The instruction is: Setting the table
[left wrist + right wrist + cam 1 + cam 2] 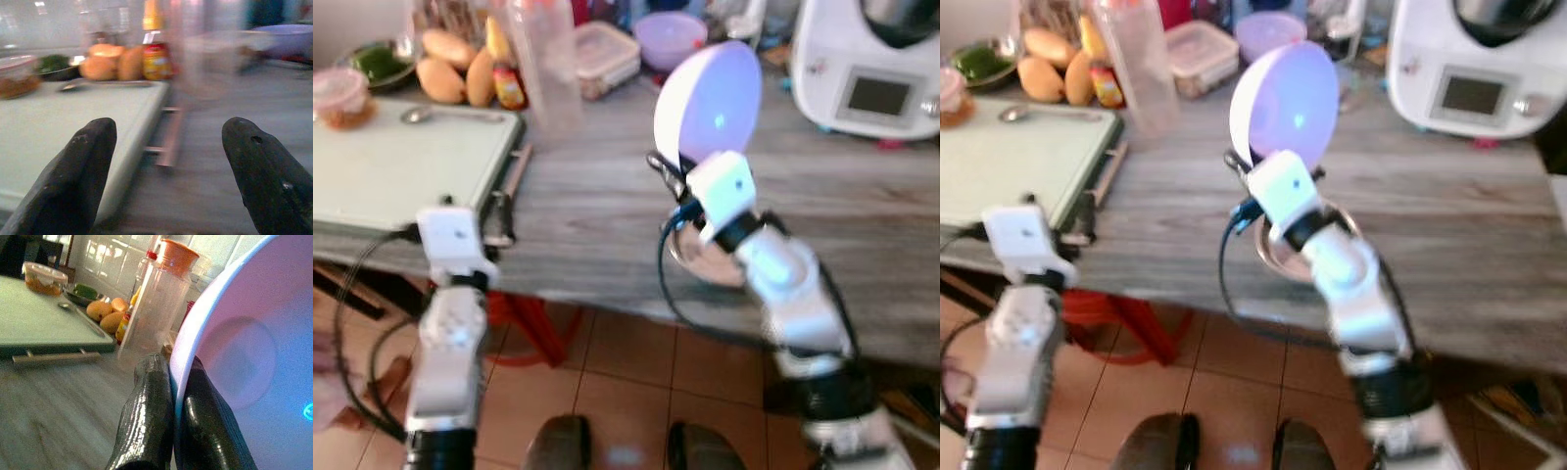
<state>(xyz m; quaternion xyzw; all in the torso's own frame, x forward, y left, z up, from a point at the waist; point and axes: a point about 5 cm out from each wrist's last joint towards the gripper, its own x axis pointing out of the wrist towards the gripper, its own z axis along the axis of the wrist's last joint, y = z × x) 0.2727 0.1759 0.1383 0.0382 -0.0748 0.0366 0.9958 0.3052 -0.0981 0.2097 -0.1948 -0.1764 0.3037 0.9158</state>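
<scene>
The right hand was clamped on the rim of a pale lilac bowl, one black finger inside the wall and one outside, pressed together with only the thin edge between them. The bowl stood nearly on edge in the air above the grey wood tabletop, its hollow facing the robot and its rim rising toward 12 o'clock from the wrist. So the bowl's flat base pointed away toward the back of the tabletop, not down, and I judged that setting it down would call for the wrist to roll until the base faced the wood.

Directly beneath the right forearm, near the front edge of the tabletop, lay a round metal dish or lid; which it was could not be told. Bare wood lay at about 3 o'clock from it, and that seemed the likelier landing place.

The left hand hung with its fingers well apart and nothing between them, low at the front edge of the tabletop, facing a pale green cutting board and its metal handle. It sat at about 9 o'clock from the bowl, well apart from it, so the right arm alone was placed to do the setting down.

Toward 11 o'clock stood a clear bottle with an orange cap.
</scene>
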